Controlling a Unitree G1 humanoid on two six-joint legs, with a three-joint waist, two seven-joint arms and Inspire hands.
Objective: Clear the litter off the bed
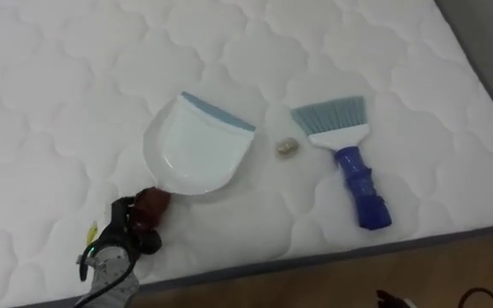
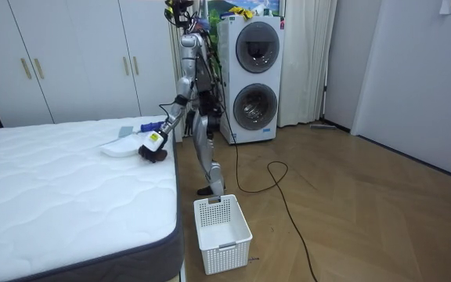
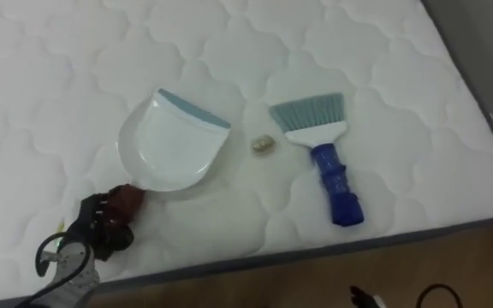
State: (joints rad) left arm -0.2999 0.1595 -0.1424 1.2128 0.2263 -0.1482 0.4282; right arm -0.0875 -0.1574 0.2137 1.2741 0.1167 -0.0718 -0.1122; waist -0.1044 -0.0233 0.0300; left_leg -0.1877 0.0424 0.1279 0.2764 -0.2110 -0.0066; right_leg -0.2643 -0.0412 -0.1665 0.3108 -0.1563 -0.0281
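A white dustpan (image 1: pixel 197 150) with a blue-grey lip lies flat on the quilted white mattress (image 1: pixel 58 85). Its dark reddish handle (image 1: pixel 153 202) points toward the bed's near edge, and my left hand (image 1: pixel 127 229) is closing on it. A small crumpled beige scrap (image 1: pixel 285 147) lies just right of the pan's lip. Right of the scrap rests a hand brush (image 1: pixel 349 154) with pale bristles and a blue handle (image 1: pixel 363 195), untouched. In the room view I stand at the bed's side, left hand (image 2: pixel 154 149) stretched over the mattress.
The mattress edge (image 1: pixel 332 255) runs along the bottom, with wooden floor below it. A white slatted basket (image 2: pixel 221 231) stands on the floor by the bed's corner. Stacked washing machines (image 2: pixel 253 70) and wardrobes (image 2: pixel 77 55) line the wall behind me.
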